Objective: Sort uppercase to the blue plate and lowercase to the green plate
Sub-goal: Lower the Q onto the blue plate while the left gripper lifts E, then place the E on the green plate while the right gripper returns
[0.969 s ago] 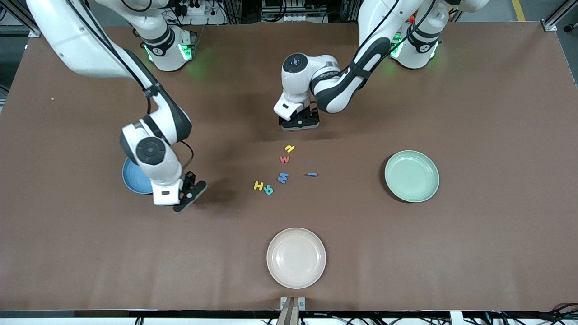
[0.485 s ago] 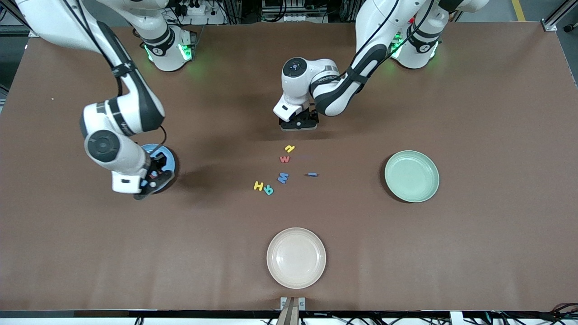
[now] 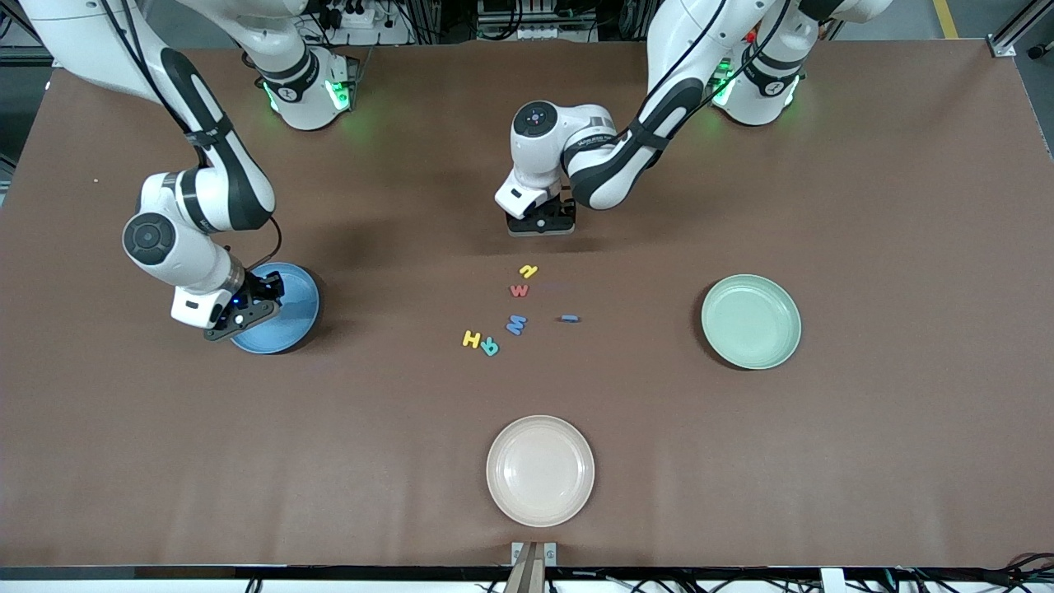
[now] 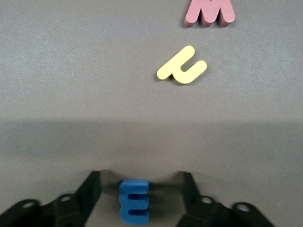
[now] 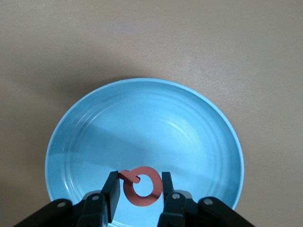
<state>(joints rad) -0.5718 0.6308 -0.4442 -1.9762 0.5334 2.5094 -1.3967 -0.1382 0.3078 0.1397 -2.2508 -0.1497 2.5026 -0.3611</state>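
Observation:
My right gripper (image 3: pixel 245 310) is shut on the red Q (image 5: pixel 142 201) and holds it over the blue plate (image 3: pixel 290 319), which fills the right wrist view (image 5: pixel 142 123). My left gripper (image 3: pixel 541 224) is open and low over the table, with the small blue m (image 4: pixel 135 202) between its fingers and apart from both. On the table lie the yellow n (image 3: pixel 528 270), the red w (image 3: pixel 519 290), the larger blue M (image 3: pixel 516 324), the thin blue i (image 3: pixel 569 318), the yellow H (image 3: pixel 471 338) and the teal R (image 3: pixel 490 347). The green plate (image 3: pixel 750 321) holds nothing.
A cream plate (image 3: pixel 539 469) stands nearer to the front camera than the letters. The yellow n (image 4: pixel 182 70) and the red w (image 4: pixel 209 12) also show in the left wrist view, past the blue m.
My right gripper has carried the red Q from beside the letters toward the right arm's end, to over the blue plate. My left gripper has barely moved.

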